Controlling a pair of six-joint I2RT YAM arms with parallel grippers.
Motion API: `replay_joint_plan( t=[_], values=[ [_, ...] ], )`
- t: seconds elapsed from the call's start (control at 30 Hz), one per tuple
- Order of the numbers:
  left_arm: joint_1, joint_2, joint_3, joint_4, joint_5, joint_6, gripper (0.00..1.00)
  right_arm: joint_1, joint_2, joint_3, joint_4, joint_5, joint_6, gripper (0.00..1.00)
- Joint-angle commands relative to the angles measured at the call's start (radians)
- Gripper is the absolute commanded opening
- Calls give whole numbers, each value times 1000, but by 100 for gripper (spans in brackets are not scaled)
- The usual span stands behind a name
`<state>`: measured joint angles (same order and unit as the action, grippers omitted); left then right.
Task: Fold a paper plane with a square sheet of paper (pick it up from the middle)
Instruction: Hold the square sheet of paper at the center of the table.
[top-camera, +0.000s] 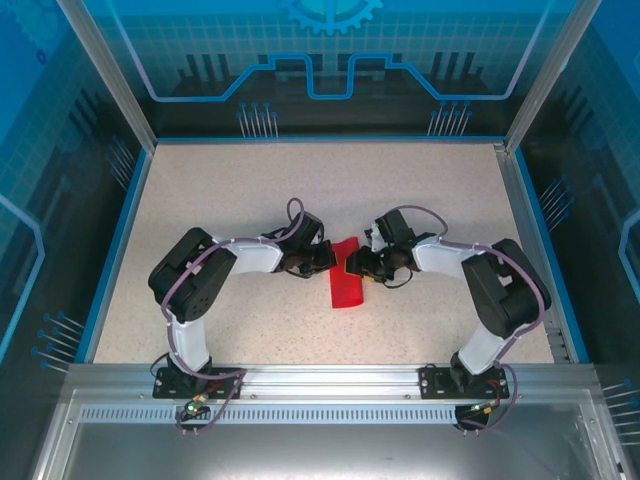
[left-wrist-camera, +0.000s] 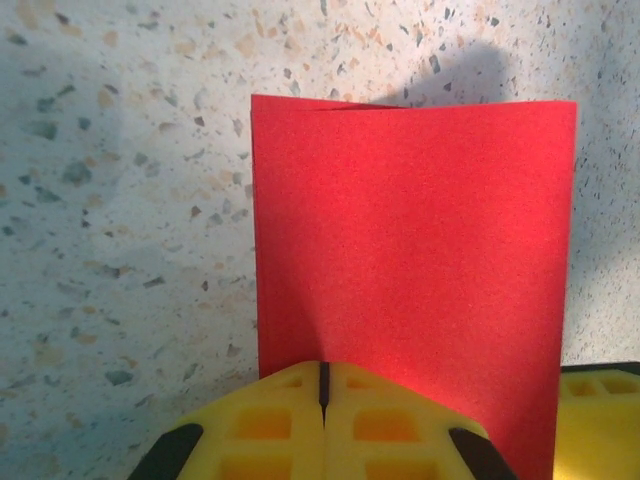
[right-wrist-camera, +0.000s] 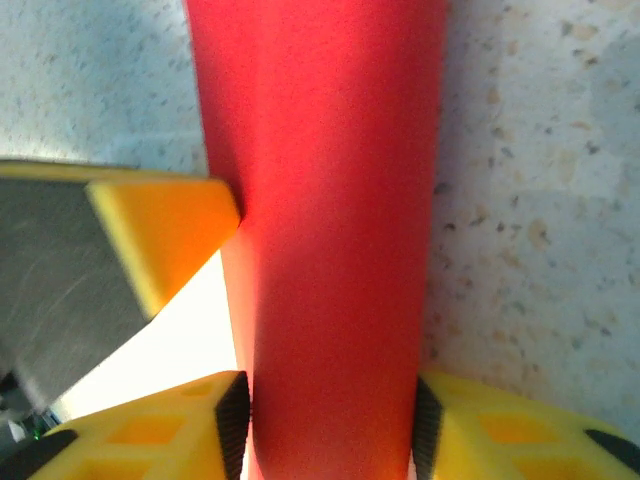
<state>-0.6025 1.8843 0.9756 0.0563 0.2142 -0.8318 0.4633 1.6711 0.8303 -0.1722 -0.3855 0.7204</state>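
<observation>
Clearly, you had the square sheet of paper (top-camera: 345, 285) folded into a narrow red strip near the middle of the worktop (top-camera: 250, 190), its long axis running roughly from 12 to 6 o'clock with a slight lean. Your left hand (top-camera: 322, 260) sat at the strip's 9 o'clock side, and your right hand (top-camera: 356, 266) at its 3 o'clock side, the two very near each other. In the left wrist view the yellow fingers (left-wrist-camera: 270, 425) were shut tight together over the strip's near edge; whether they pinched a layer or only pressed on it, I could not tell. In the right wrist view the jaws stood apart astride the strip, the black pads (right-wrist-camera: 232, 415) right at its long edges, not visibly clamping it. The risks, as I judged them, were these. The paper looked bowed between the right pads, so closing or dragging that hand could have buckled it and put a stray crease in. At the strip's far end the layers did not look quite flush, so pressing the crease harder would have fixed that skew into the plane. Lifting the left hand early could have let the fold spring open or the sheet slide. With the hands so close, a careless swing could have knocked one into the other.
</observation>
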Motion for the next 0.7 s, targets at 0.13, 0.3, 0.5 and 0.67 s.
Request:
replay_joint_plan(
  t=[0.13, 0.3, 0.5, 0.67],
  values=[
    [-11, 22, 17, -79, -15, 36, 3, -18, -70, 75, -205, 98, -114, 65],
    [-14, 26, 29, -85, -10, 43, 3, -17, 12, 140, -243, 73, -161, 69],
    [-15, 21, 47, -122, -23, 73, 1, -21, 74, 166, -231, 17, -188, 61],
    [-14, 16, 56, -155, -43, 107, 0, -28, 97, 153, -189, -55, -183, 55]
  ],
)
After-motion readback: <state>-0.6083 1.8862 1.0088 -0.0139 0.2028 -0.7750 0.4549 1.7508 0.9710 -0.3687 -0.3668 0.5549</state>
